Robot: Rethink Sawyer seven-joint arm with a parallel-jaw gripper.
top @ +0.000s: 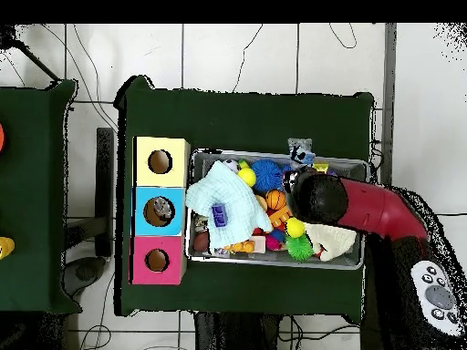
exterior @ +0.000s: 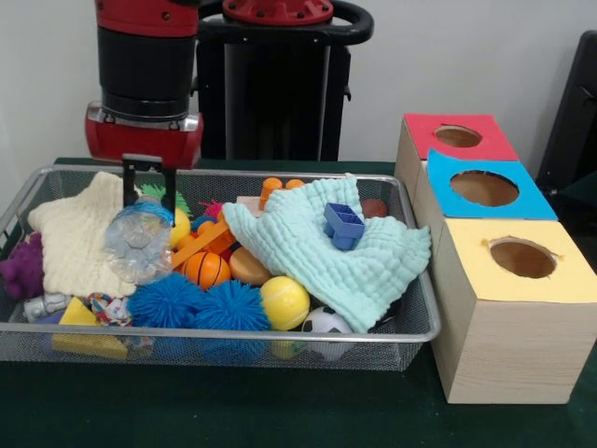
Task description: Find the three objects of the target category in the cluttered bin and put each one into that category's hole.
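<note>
My fingers (exterior: 147, 191) pinch the clear water bottle (exterior: 139, 241), which hangs just below them above the wire bin (exterior: 280, 334), lifted free of clutter for carrying to its hole.

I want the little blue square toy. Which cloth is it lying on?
The mint-green waffle cloth, not the cream star-shaped cloth; the blue square plastic toy rests on top of it.

The arm (exterior: 147, 70) was glossy red with a broad black cylindrical band and a thin silver ring above its rounded red wrist flange. Directly above the jaws, the gripper (exterior: 149, 191) was a narrow black bracket. Seen overhead, the red link ended in a black round cap.
</note>
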